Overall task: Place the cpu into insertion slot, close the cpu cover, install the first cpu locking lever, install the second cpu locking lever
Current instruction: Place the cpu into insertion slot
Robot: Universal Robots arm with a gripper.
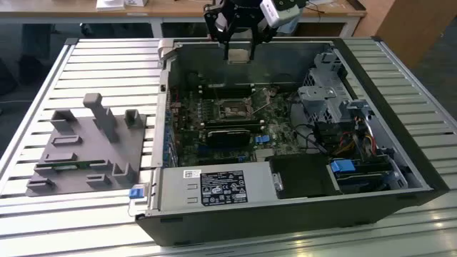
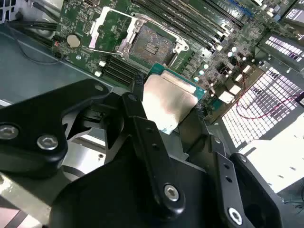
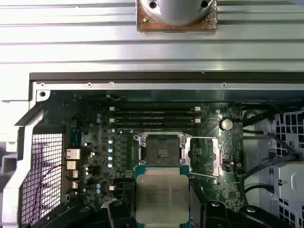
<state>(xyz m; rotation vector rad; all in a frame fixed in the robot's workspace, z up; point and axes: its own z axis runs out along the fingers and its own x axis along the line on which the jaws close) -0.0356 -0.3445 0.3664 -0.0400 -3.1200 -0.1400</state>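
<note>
At the top centre of the exterior view, the arm above the gripper (image 1: 239,52) was cut off by the frame's upper edge. The cpu (image 1: 240,55) clamped between its fingers was too small to show any detail. Near the middle of that frame, the insertion slot (image 1: 234,111) was too small to tell how the thin metal parts around it stood. In the second wrist view, 1 black finger (image 2: 142,121) hid 1 side of the cpu. In the first wrist view, the frame's edge cut off the cpu, which also covered the slot's nearest rim.

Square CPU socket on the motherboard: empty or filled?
Empty: the square socket shows its bare dark centre; the gripper holds the silvery-grey square chip.
</note>
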